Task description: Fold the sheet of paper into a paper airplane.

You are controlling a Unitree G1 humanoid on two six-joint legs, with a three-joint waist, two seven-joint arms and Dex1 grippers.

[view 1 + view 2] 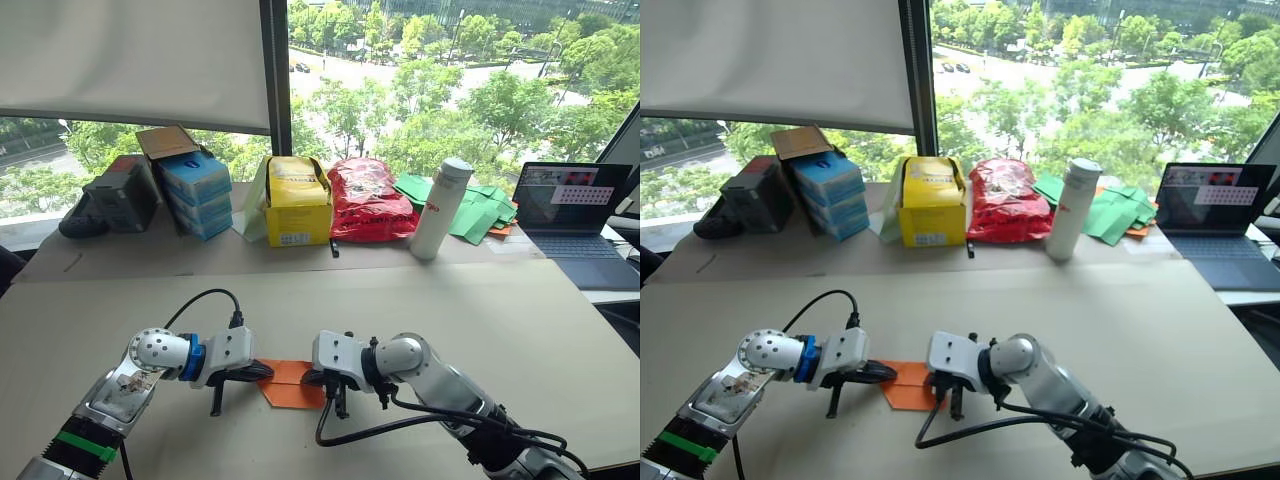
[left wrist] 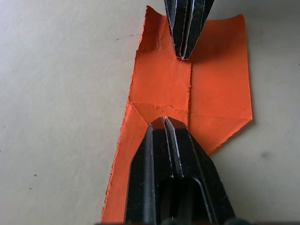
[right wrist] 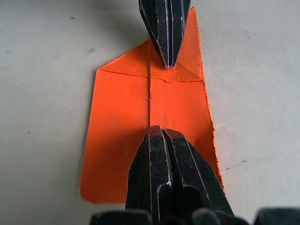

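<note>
Paper lies flat at lower centre of the table, nose corners folded, wings not. Left gripper and right gripper, jaws closed and empty, press its centre crease.

Yellow box, red bag, white bottle, laptop.

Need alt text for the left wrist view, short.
Bright orange creased sheet of paper lies flat on a beige tabletop, with the closed left gripper pressing its pointed end. The closed right gripper presses the centre crease from the opposite side.
</note>
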